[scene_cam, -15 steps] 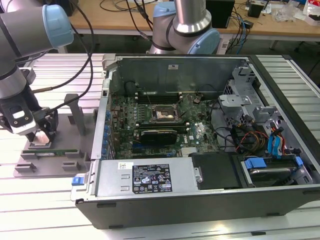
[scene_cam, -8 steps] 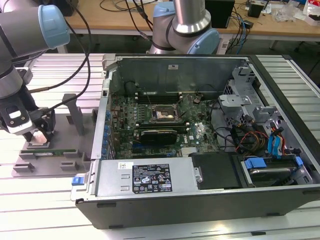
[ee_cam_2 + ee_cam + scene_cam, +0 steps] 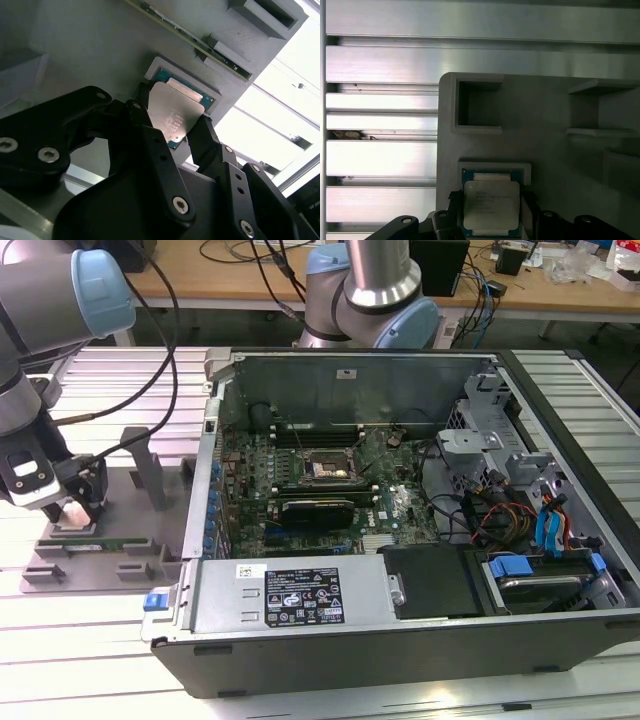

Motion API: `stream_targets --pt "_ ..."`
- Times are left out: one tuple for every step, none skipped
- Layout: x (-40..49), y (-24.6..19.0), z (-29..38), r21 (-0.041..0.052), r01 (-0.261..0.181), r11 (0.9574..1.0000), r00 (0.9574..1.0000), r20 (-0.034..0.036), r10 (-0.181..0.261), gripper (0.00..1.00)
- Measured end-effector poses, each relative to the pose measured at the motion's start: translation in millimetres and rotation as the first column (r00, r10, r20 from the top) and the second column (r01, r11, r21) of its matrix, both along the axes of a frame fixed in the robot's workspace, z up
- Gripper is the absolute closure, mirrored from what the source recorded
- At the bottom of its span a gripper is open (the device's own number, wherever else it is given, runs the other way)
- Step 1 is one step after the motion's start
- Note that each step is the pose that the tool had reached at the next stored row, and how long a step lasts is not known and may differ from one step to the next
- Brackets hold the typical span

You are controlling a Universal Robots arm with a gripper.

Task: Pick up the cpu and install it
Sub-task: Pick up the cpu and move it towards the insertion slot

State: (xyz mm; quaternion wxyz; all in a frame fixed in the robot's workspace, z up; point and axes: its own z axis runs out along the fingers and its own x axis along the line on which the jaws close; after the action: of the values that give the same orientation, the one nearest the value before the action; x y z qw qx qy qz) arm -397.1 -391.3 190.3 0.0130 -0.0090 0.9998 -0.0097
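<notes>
Silvery cpu [image 3: 491,205]: lying in the grey holder's [image 3: 545,150] recess, outside the computer case [image 3: 420,640].
End effector [image 3: 172,117]: narrow, fingers [image 3: 201,135] gripping the cpu's opposite edges.
Progress: grasped, not lifted; motherboard socket [image 3: 328,470] apparently unfilled.

The desk [image 3: 100,640] beneath the jaws is ribbed, silvery metal. In the first wrist view its long slats [image 3: 380,160] shine under bright light just beside the jaws. Well beyond the jaws, a pale wooden table [image 3: 200,285] carries dark cables [image 3: 235,255] and a black box [image 3: 440,265].
</notes>
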Motion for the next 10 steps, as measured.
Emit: stream_targets --pt "0.0 0.0 0.0 0.0 0.0 1.0 1.0 0.0001 0.0 0.44" --pt "0.0 0.0 0.0 0.0 0.0 1.0 1.0 0.0 0.0 0.44" --pt "0.1 0.0 0.0 0.0 0.0 1.0 1.0 0.0 0.0 0.44" --pt "0.1 0.0 0.1 0.0001 0.0 1.0 1.0 0.0001 0.0 0.44" --pt "0.0 -0.1 1.1 0.0 0.0 1.0 1.0 0.0001 0.0 0.44" --pt "0.1 -0.1 3.8 -0.0001 0.0 1.0 1.0 0.0 0.0 0.44" --pt "0.1 0.0 5.5 0.0001 0.0 1.0 1.0 0.0002 0.0 0.44" --pt "0.1 0.0 5.6 0.0002 0.0 1.0 1.0 0.0003 0.0 0.44" --pt "0.1 0.0 5.6 0.0002 0.0 1.0 1.0 0.0004 0.0 0.44" --pt "0.1 0.0 5.8 0.0001 0.0 1.0 1.0 0.0001 0.0 0.44"
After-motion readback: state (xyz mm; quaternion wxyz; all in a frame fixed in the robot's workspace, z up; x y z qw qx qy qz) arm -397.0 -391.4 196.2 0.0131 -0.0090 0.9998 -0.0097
